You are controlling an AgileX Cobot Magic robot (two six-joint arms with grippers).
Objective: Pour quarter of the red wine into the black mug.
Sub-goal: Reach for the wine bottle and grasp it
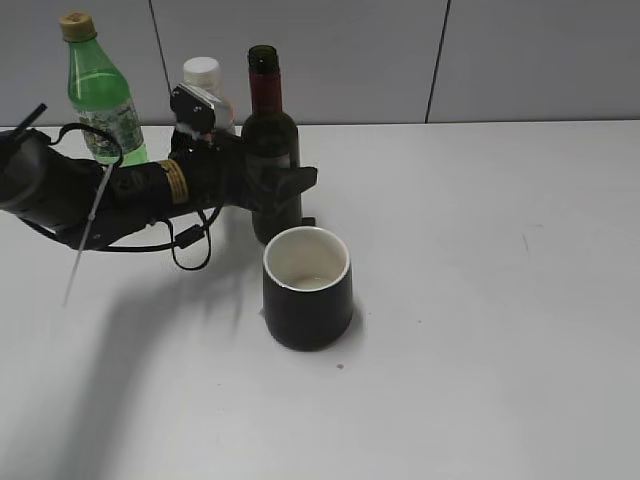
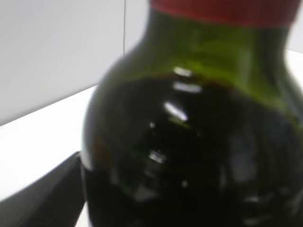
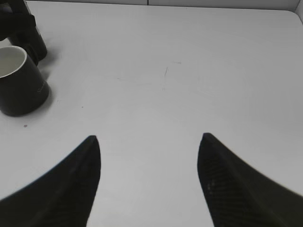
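The red wine bottle [image 1: 271,125] stands upright at the back of the white table, uncapped, with a maroon neck foil. It fills the left wrist view [image 2: 189,142], dark liquid up to its shoulder. My left gripper [image 1: 277,190] reaches in from the left and is open around the bottle's body, one finger across its front. The black mug [image 1: 307,285] with a white interior stands just in front of the bottle, slightly to the right. It also shows in the right wrist view [image 3: 19,85]. My right gripper [image 3: 149,139] is open and empty above bare table, to the right of the mug.
A green plastic bottle [image 1: 100,95] stands at the back left. A bottle with a white cap [image 1: 203,72] stands behind my left arm, close to the wine bottle. A grey wall runs along the table's far edge.
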